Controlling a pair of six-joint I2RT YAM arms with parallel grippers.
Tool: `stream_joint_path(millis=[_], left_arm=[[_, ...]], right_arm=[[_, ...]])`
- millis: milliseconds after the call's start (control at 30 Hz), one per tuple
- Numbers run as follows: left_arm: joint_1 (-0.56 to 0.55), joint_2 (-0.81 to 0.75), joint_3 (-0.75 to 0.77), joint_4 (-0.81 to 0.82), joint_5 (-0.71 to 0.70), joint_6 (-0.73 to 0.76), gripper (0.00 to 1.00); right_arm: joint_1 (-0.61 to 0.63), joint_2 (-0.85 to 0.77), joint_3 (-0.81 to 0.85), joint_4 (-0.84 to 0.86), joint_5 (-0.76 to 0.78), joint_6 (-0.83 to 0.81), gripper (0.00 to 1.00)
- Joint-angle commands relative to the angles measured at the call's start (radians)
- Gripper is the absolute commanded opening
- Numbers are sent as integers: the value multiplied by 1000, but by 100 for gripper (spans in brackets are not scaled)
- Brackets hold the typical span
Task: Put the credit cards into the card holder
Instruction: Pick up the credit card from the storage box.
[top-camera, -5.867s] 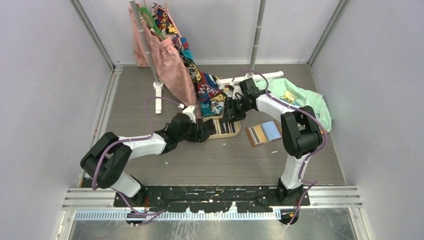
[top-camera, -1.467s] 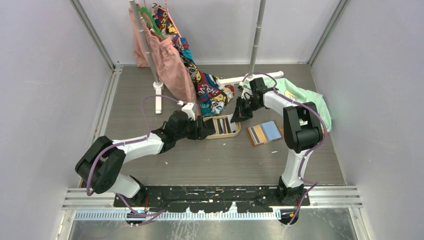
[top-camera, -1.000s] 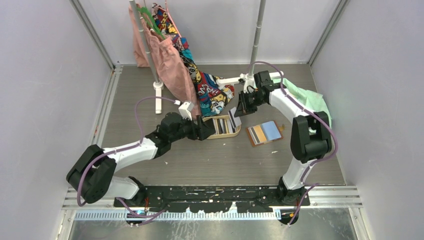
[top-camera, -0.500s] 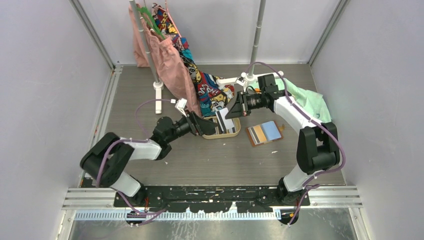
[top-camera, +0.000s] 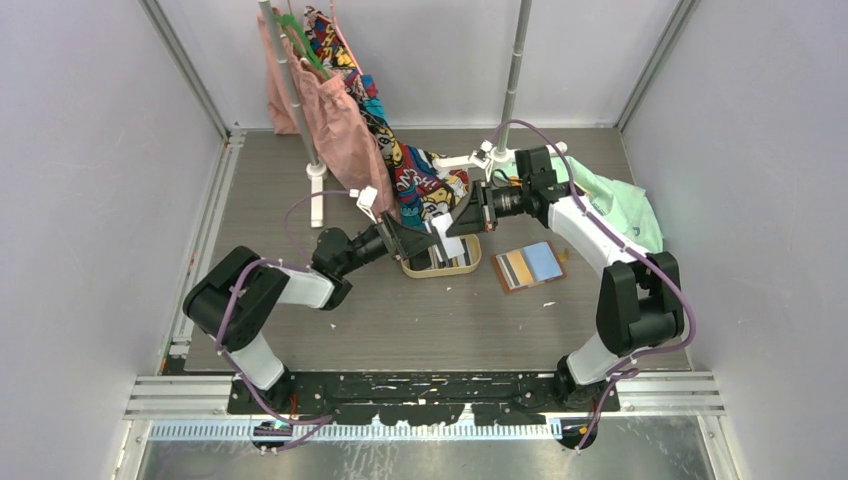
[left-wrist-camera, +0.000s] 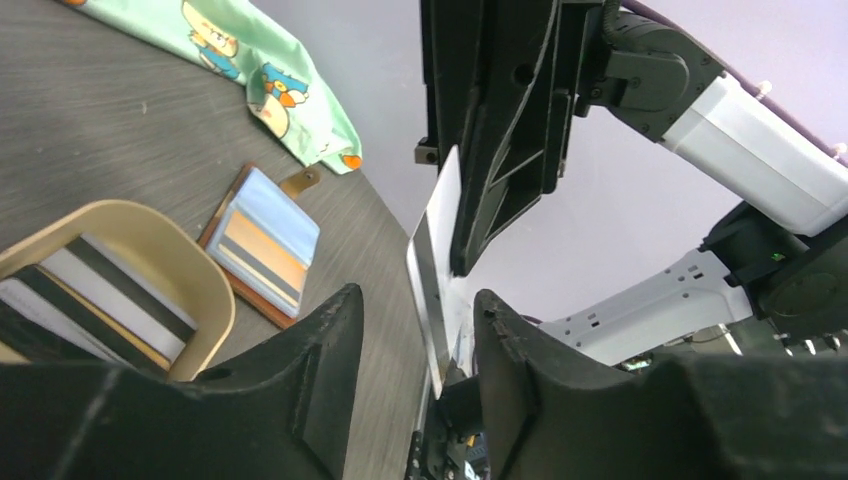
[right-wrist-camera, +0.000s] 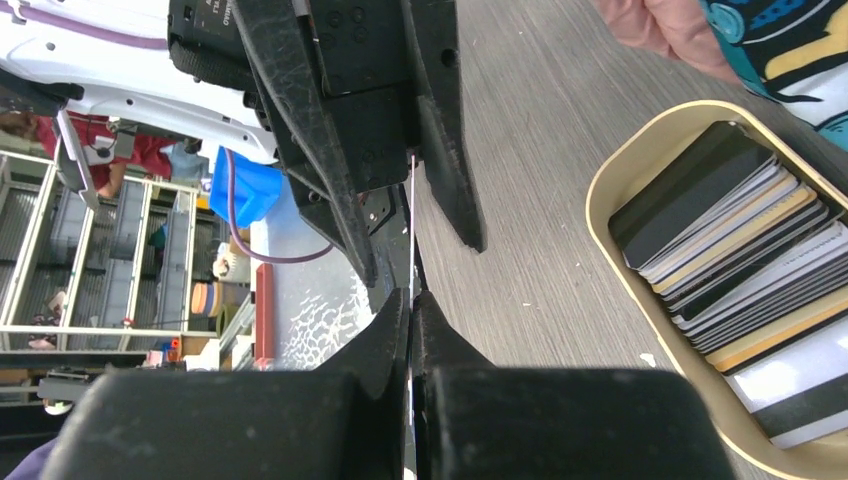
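My right gripper (top-camera: 465, 220) is shut on one white credit card (top-camera: 449, 243), held on edge above the oval tan tray (top-camera: 472, 266). The left gripper (top-camera: 425, 240) faces it, jaws open on either side of that card (left-wrist-camera: 432, 290) with a gap each side. In the right wrist view the card (right-wrist-camera: 411, 225) shows as a thin line between the left fingers (right-wrist-camera: 450, 170). Several more credit cards (right-wrist-camera: 735, 240) lie stacked in the tray (right-wrist-camera: 610, 235). The card holder (top-camera: 530, 267) lies open on the table right of the tray, with blue and yellow cards in its pockets (left-wrist-camera: 262, 240).
A clothes rack with a pink garment (top-camera: 340, 125) and a patterned one (top-camera: 420, 185) stands behind the tray. Green printed cloth (top-camera: 615, 205) lies at the back right. A white rack pole (top-camera: 515, 70) rises behind the right arm.
The right gripper lifted the card from the tray and swung it left toward the left gripper. The left arm rose and turned to meet it; its jaws now straddle the card and have narrowed.
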Motion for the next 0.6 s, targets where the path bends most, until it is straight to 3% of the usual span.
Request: stream_joint_path(millis=[0,67,133,167,267,367,500,567], left_arm=[[4,-2,43,87,42,-13,35],[4,2,51,87,56,-13,29],[4,8,59,87,74,-12,4],[4,8,58,87,78,-10,0],[10,0,35,87,66,15,0],[31,-3,-18,87,51,21,0],[42,-2,-72,76,19,35,0],[43,-8,-82,40,3,47,0]], right_arm=[[14,-28,7,10,-29,-34,1],[18,-26,8,-5,-28,-46,1],[20,-26,12,-26,-16,-72,2],[20,-23,19,-55,0,-97,10],[18,-25,86,-281,113,-339,31],[-5,-53,151,-446,243,-574,37],[-30,-187,35,-372,551,-763,45],[-30,-239,-66,-298,697,-908,54]])
